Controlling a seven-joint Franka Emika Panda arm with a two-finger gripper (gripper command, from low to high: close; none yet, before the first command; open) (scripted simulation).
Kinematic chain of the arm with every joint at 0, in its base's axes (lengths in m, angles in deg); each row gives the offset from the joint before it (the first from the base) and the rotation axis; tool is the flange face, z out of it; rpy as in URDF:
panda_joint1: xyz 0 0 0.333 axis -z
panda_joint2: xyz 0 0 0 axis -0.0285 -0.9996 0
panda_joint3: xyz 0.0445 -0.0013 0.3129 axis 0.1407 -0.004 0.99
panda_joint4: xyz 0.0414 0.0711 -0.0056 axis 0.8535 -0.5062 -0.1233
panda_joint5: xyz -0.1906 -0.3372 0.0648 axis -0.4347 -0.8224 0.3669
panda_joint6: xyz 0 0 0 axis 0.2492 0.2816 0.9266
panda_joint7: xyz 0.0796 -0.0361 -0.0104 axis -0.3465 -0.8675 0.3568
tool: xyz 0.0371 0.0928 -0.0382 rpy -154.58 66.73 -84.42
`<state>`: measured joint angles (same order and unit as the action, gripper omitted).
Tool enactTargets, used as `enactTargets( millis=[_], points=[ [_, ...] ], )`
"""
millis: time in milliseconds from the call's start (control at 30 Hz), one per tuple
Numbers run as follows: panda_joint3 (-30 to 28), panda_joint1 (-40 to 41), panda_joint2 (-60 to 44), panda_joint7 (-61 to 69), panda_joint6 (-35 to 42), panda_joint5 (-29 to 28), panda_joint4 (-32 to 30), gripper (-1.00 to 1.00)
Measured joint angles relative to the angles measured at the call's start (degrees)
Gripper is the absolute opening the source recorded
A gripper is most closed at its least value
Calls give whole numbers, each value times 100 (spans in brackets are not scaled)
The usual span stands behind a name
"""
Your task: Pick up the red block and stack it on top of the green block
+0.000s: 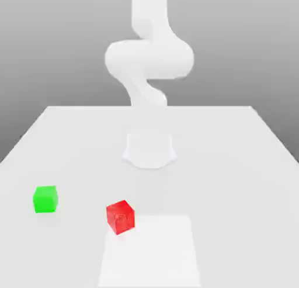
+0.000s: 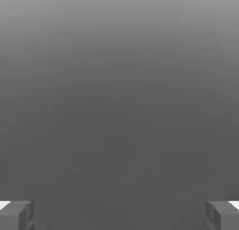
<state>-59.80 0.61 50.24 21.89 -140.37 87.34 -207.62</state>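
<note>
The red block [image 1: 120,216] is a small glossy cube that rests on the white table [image 1: 233,164] near its front, a little to the exterior view's left of centre, turned slightly on its base. The green block [image 1: 45,198] sits flat on the table further to the exterior view's left, well apart from the red one. In the hand view my gripper [image 2: 119,216] is open, its two grey fingertips [image 2: 16,216] spread wide with nothing between them, facing a plain grey background.
The arm's white base [image 1: 149,149] stands at the table's middle, behind the blocks, and the arm [image 1: 149,53] rises from it past the top of the exterior view. A paler rectangular patch [image 1: 149,252] lies on the table's front centre.
</note>
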Motion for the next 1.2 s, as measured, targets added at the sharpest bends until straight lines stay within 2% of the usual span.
enactTargets(
  millis=[400,567,667,800,833,1033,1200],
  points=[
    [534,1152,-2182,-2616,-1635,-20,-2048,0],
    [599,1544,-3443,-3751,-2556,126,-2937,0],
    [528,1669,-4305,-4162,-3234,-69,-3017,0],
    [159,1366,-5159,-4463,-3956,-447,-2932,0],
    [100,1314,-5285,-4477,-4064,-472,-2918,-100],
    [62,1283,-5348,-4504,-4129,-506,-2911,-100],
    [278,1393,-4579,-4254,-3469,-139,-3008,-100]
  ],
)
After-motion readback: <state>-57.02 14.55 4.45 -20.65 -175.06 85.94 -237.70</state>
